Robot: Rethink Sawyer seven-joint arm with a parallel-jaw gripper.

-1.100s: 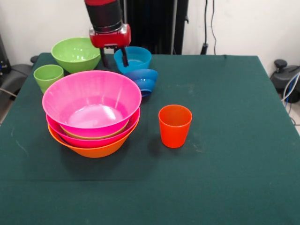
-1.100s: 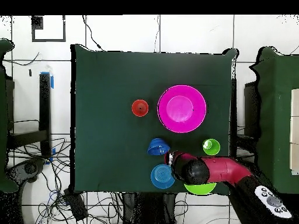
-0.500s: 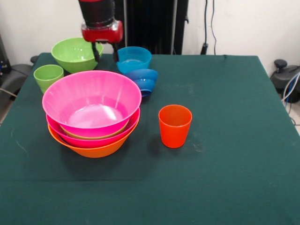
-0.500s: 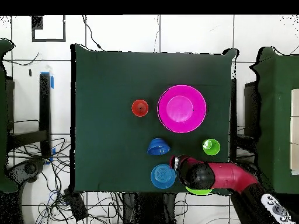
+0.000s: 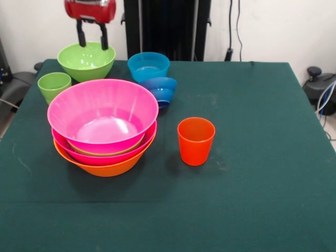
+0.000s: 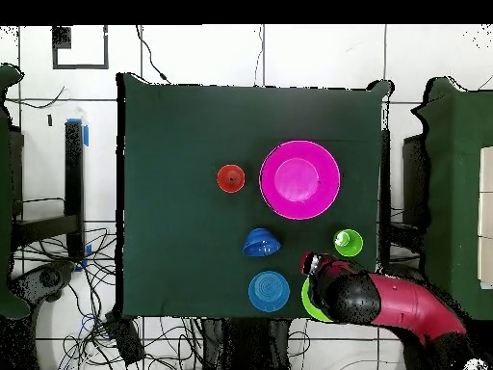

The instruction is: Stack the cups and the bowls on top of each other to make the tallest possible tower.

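Tool: the tool hung above the green bowl at the far left of the counter, its two fingers parted and holding nothing
Green bowl: it sat upright and alone at the far edge, well apart from the tower; in the overhead view the arm covered most of it
Handling: it was judged light, stiff and slippery, being glossy plastic; the thin rim looked the best place to pinch, one finger inside and one outside the wall
Tower: a pink bowl sat on top, a yellow-green rim showed just under it, then a second pink bowl and an orange bowl lowest
Loose pieces: a light green cup stood left of the tower, an orange-red cup to its right, a light blue bowl far behind, and a dark blue bowl tipped just in front of that
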